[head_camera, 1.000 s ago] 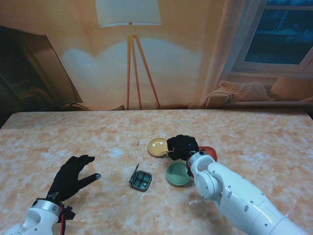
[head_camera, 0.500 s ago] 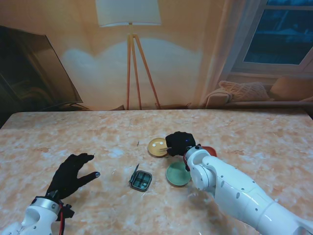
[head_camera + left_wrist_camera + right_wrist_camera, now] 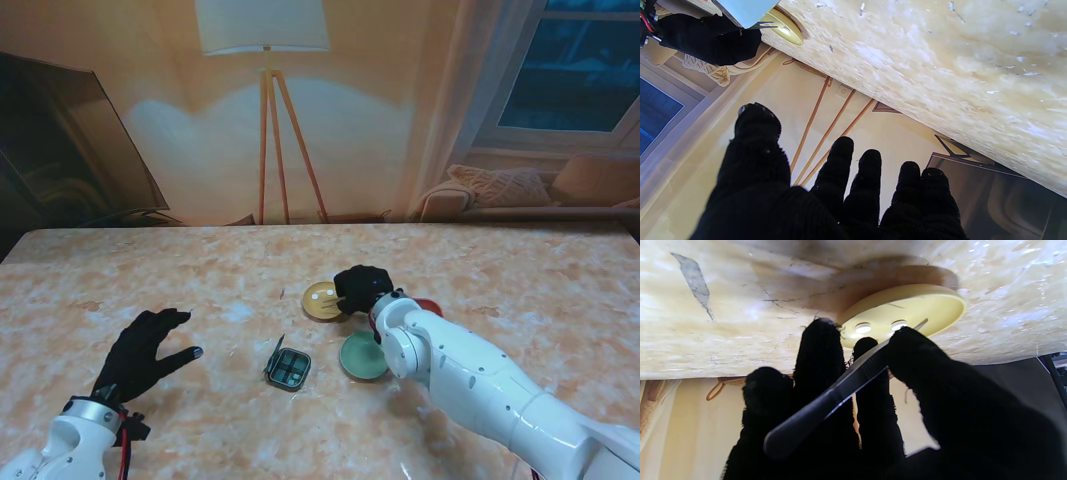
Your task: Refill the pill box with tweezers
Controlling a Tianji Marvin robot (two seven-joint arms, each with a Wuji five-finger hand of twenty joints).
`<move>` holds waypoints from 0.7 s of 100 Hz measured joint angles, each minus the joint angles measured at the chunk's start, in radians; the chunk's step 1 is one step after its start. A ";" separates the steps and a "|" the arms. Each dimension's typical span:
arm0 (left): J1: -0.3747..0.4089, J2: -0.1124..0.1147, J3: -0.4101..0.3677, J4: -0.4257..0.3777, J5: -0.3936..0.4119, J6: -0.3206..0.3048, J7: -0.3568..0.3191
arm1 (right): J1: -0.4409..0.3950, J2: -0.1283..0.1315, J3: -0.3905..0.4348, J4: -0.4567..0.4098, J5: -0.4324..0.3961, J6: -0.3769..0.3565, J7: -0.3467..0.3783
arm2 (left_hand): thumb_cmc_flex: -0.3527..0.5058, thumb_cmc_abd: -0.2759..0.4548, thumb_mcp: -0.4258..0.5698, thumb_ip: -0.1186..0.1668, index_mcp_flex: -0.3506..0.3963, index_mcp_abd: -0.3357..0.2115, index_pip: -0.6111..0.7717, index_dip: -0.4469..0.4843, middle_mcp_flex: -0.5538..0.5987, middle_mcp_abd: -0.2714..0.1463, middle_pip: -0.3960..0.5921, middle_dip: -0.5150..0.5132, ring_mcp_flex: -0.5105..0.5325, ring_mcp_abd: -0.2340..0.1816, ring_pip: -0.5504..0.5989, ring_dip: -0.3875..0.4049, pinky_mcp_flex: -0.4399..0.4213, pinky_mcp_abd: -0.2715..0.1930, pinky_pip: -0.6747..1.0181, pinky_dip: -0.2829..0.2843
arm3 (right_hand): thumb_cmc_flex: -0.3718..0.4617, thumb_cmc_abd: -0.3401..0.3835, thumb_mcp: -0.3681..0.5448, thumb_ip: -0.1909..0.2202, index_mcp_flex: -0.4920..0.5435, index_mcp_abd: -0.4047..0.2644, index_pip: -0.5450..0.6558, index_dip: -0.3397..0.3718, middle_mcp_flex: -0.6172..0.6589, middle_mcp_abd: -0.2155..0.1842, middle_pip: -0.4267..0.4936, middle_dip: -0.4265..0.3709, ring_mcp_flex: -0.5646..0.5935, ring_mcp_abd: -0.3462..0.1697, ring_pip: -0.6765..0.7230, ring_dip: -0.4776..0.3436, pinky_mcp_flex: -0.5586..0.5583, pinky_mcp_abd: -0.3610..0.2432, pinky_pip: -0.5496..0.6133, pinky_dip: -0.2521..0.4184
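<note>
My right hand (image 3: 362,289) in its black glove is shut on the dark tweezers (image 3: 826,403), at the right rim of the yellow dish (image 3: 321,300). In the right wrist view the tweezer tips reach over the yellow dish (image 3: 907,311), which holds two white pills (image 3: 863,328). The small pill box (image 3: 288,368) lies with its lid up, nearer to me and left of the dishes. My left hand (image 3: 145,352) is held open above the table at the left, fingers spread, holding nothing.
A green dish (image 3: 362,356) sits nearer to me than the yellow one, partly behind my right forearm (image 3: 470,380). A red dish (image 3: 428,306) shows at the right of my right wrist. The marble table (image 3: 200,280) runs back to a wall.
My right hand has shifted left and a little farther from me, to the yellow dish, with the tweezers. My left hand has barely moved.
</note>
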 measured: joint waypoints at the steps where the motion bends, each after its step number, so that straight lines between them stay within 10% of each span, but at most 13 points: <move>1: 0.000 0.000 0.000 0.000 0.000 0.000 0.000 | 0.001 -0.001 -0.001 0.002 0.001 0.000 0.000 | 0.000 0.000 0.000 0.000 0.000 0.000 0.000 0.000 0.000 0.000 0.000 0.000 0.000 0.000 0.000 0.000 0.000 0.000 0.000 0.000 | 0.000 0.000 0.000 0.000 0.000 0.000 0.000 0.000 0.000 0.000 0.000 0.000 0.000 0.000 0.000 0.000 0.000 0.000 0.000 0.000; 70: -0.011 0.001 -0.011 0.011 -0.001 -0.001 -0.009 | 0.079 -0.072 -0.076 0.145 0.070 -0.001 -0.032 | 0.000 0.000 0.000 0.000 0.000 0.000 0.000 0.000 0.000 0.000 0.000 0.000 0.000 0.000 0.000 0.000 0.000 0.000 0.000 0.000 | 0.000 0.000 0.000 0.000 -0.001 0.000 -0.002 0.000 0.000 0.000 -0.002 0.000 -0.001 0.000 -0.001 0.000 -0.002 0.000 -0.002 0.000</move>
